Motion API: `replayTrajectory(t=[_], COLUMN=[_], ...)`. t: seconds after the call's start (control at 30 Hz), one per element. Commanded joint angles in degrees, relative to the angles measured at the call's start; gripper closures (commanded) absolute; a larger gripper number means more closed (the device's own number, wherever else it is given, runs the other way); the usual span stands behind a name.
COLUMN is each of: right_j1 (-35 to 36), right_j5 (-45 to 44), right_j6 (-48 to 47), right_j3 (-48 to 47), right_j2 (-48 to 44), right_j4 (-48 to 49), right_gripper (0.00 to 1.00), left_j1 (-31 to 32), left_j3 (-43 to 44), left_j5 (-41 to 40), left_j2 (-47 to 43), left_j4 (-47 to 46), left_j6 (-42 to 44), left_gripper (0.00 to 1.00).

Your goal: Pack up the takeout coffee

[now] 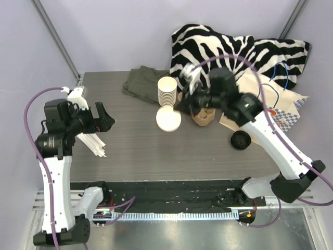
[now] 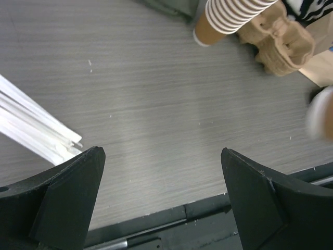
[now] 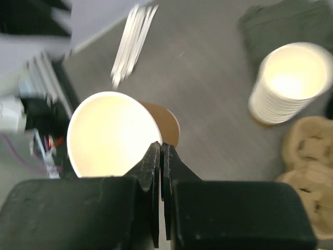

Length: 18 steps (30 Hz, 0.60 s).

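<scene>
The takeout coffee cup (image 1: 168,120) is an open paper cup with a brown body (image 3: 167,125) and a pale inside (image 3: 112,135). It hangs tilted above the middle of the table, and no lid is on it. My right gripper (image 1: 178,109) (image 3: 160,149) is shut on the cup's rim, one finger inside and one outside. A round black lid (image 1: 241,139) lies on the table to the right. My left gripper (image 1: 105,117) (image 2: 162,152) stands open over the left side of the table, holding nothing.
A tall stack of cups (image 1: 167,91) (image 3: 289,83) (image 2: 234,14) stands behind the held cup, with a brown pulp carrier (image 1: 203,116) (image 3: 309,151) (image 2: 281,41) beside it. A paper bag (image 1: 285,107), a zebra cloth (image 1: 229,47) and a green cloth (image 1: 141,80) lie at the back. White stirrers (image 1: 93,143) (image 2: 31,130) lie at the left.
</scene>
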State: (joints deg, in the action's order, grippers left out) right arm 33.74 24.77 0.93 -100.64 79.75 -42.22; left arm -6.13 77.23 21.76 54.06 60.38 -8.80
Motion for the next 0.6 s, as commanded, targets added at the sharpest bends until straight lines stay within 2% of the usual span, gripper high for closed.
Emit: replayTrajectory(t=[0.0,0.03,0.13,0.33,0.57], right_j1=[9.8,11.4,16.0,17.3,17.2], right_j5=[-3.4,-4.5,-6.8,-6.8,-3.5], right_j6=[-13.1,-13.9,-14.8,-15.7,-20.4], right_j3=[17.6,23.6,30.4,29.5,30.9], right_j2=[-5.2,-6.3,-7.0,0.5,2.1], right_j4=[2.6,3.6,7.6,8.7,10.4], right_gripper=[0.99,0.99,0.99,0.99,0.99], left_j1=[-0.3,-0.4,-0.3,-0.4,-0.4], left_j3=[-3.8,-4.6,-6.8,-8.9,-8.8], left_j5=[3.8,4.3,5.4,5.9,9.6], left_j2=[-6.9,-7.6,-9.3,-6.9,-3.1], left_j4=[-9.5,-10.5,-11.0,-8.2,-5.6], left_j6=[0.1,0.2,1.0,2.8,4.8], left_gripper=[0.00,0.00,0.00,0.00,0.00])
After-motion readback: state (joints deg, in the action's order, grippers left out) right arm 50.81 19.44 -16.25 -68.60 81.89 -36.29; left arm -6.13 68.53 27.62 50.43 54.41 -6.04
